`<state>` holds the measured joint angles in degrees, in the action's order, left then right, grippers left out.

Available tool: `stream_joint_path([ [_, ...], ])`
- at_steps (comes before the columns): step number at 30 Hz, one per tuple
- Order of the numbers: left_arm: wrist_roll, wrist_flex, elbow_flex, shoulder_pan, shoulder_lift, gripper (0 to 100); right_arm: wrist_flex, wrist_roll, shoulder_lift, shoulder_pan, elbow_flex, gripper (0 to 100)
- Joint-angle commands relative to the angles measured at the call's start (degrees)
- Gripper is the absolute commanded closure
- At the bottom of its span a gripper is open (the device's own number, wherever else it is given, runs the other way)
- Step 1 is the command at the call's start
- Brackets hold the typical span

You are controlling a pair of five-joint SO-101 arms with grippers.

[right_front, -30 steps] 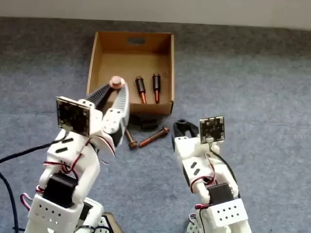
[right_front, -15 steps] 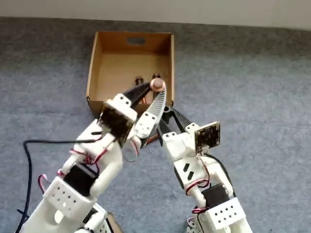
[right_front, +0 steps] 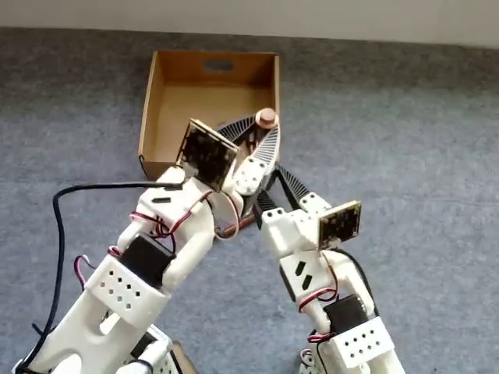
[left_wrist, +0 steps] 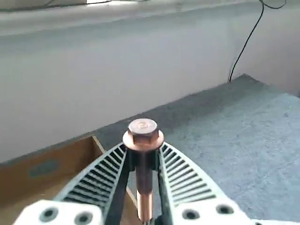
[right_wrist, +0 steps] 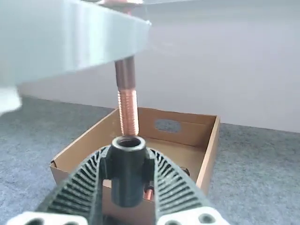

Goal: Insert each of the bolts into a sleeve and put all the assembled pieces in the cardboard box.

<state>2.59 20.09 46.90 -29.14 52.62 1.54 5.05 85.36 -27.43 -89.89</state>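
My left gripper [right_front: 262, 129] is shut on a copper bolt [right_front: 267, 118] and holds it upright, head up, over the near right corner of the cardboard box [right_front: 168, 101]. In the left wrist view the bolt [left_wrist: 143, 154] stands between the ribbed fingers [left_wrist: 180, 176]. My right gripper [right_wrist: 126, 176] is shut on a black sleeve [right_wrist: 127, 171], also upright. The bolt's threaded tip [right_wrist: 127, 115] hangs just above the sleeve's open mouth. From above, the right gripper [right_front: 270, 181] sits under the left one, its tips partly hidden.
Copper ends of pieces [right_wrist: 148, 193] lie inside the box [right_wrist: 206, 140] behind the sleeve. A bolt end [right_front: 247, 223] peeks out on the grey carpet between the arms. The carpet is open to the right and left of the box.
The left arm swung the bolt right and back, from the box's front left to its right front corner. The right arm rose and brought the sleeve under the bolt.
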Motion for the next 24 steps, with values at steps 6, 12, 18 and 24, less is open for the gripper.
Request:
stream_joint_path([
  [6, 8.1, 2.7, -4.5, -0.4, 0.1, 99, -1.5, 0.1, 0.4, -0.4, 0.4, 99.2],
  [12, 8.2, 7.3, -10.9, -0.7, 0.1, 99, -1.3, 0.1, 0.4, -0.4, 0.3, 99.2],
  [18, 8.2, 13.1, -12.8, -0.7, 0.0, 99, -1.3, 0.1, 0.4, -0.4, 0.3, 99.2],
  [24, 8.1, 15.6, -12.3, -0.7, -0.5, 99, -1.3, 0.1, 0.4, -0.4, 0.3, 99.2],
])
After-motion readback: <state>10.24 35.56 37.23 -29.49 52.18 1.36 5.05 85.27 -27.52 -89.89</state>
